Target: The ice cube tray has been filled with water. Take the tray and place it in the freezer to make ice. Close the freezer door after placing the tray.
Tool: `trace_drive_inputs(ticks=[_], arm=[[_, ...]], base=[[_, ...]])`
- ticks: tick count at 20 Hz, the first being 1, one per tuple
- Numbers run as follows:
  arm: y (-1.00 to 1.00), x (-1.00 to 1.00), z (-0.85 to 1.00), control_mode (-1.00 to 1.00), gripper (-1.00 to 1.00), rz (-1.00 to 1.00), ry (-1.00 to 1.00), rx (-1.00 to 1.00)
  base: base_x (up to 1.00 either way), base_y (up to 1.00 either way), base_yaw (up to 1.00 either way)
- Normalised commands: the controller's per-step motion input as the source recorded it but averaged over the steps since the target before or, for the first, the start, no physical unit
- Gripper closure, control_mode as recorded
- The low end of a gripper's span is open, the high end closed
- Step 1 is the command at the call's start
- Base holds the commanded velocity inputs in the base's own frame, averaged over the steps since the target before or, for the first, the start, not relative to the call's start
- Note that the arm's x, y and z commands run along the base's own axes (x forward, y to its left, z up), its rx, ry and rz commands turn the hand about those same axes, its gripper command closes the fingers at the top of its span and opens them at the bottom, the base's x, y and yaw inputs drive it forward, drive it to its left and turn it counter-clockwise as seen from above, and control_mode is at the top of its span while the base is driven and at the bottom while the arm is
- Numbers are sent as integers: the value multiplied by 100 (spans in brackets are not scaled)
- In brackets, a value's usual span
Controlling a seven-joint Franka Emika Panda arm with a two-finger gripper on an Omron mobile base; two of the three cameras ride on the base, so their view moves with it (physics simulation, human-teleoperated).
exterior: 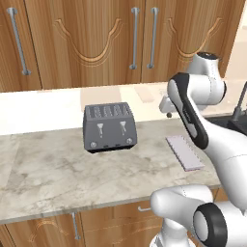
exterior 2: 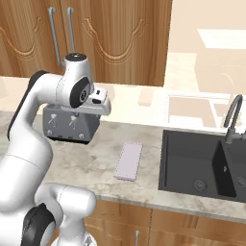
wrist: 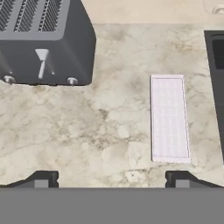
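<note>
Ice cube tray [wrist: 169, 118] lies flat on the marbled tabletop [wrist: 87, 131], long side running front to back, near the front edge; black sink [exterior 2: 202, 166] to its right, apart from it; dark grey toaster [exterior: 109, 127] to its left and further back, apart from it. Gripper [wrist: 112, 180] raised above the tabletop, looking down; fingertips [wrist: 43, 180] stand wide apart, nothing between them; tray sits ahead of the right-hand tip, not touched. Wood cabinets [exterior: 96, 38] with grey bar handles along the back wall; faucet [exterior 2: 232, 120] behind the sink.
</note>
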Motion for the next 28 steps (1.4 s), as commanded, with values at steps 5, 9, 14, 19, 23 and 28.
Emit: trace_drive_inputs(ticks=[5, 9, 14, 19, 23, 28], arm=[[-53, -8, -8, -100, -100, 0, 0, 0], [-83, 5, -28, -100, -100, -2, 0, 0], [-80, 31, -39, -100, -100, -7, 0, 0], [-50, 34, -45, -100, -100, -5, 0, 0], [-11, 45, -47, -100, -100, -3, 0, 0], [0, 46, -45, -100, -100, 0, -1, 0]], base=[[0, 0, 0], [0, 0, 0], [0, 0, 0], [0, 0, 0], [0, 0, 0], [0, 0, 0]])
